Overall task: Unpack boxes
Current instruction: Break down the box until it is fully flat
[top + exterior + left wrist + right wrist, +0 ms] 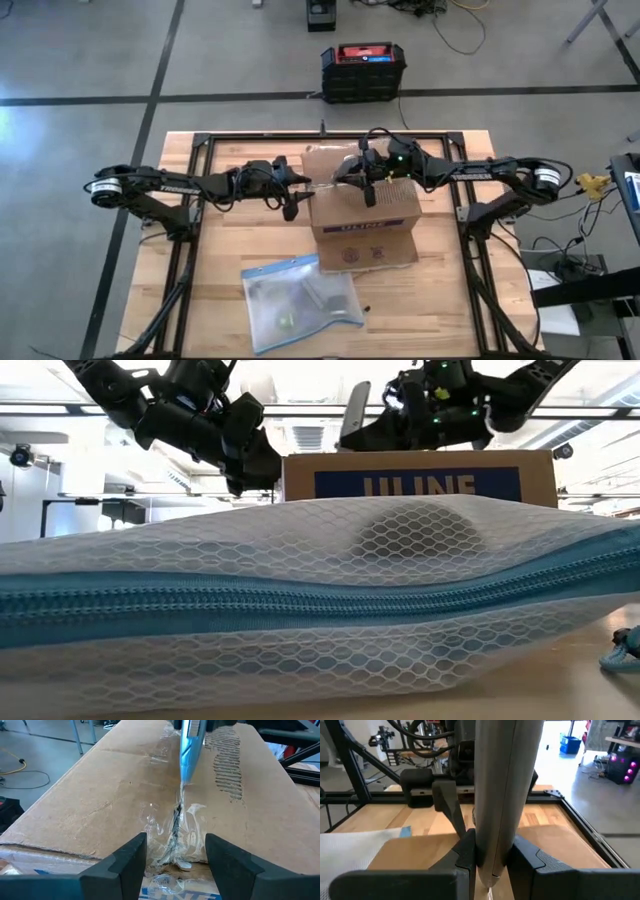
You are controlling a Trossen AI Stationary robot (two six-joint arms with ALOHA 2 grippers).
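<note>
The brown cardboard box (362, 215) with a blue label (417, 484) stands mid-table. Clear tape (176, 827) runs along its top seam. My right gripper (492, 857) reaches over the box top from the right and is shut on a flat grey blade-like tool (502, 785). The tool's tip (181, 784) meets the taped seam. My left gripper (177, 865) stands open at the box's left end (308, 195), one finger on either side of the seam's end. Whether it touches the box I cannot tell. My right gripper pinches the grey tool's flat sides (492, 847) between its two fingers. The fingers come nearly level from the table's right and lie across the tool. The tool stands steep and slanted, its upper end (355, 405) above the fingers and its lower tip on the box's taped seam.
A clear mesh zip pouch (300, 305) with a blue zipper lies near the front edge, filling the low view's foreground. A black frame (190, 215) borders the table. A black crate with a red top (362, 70) sits on the floor beyond the far edge.
</note>
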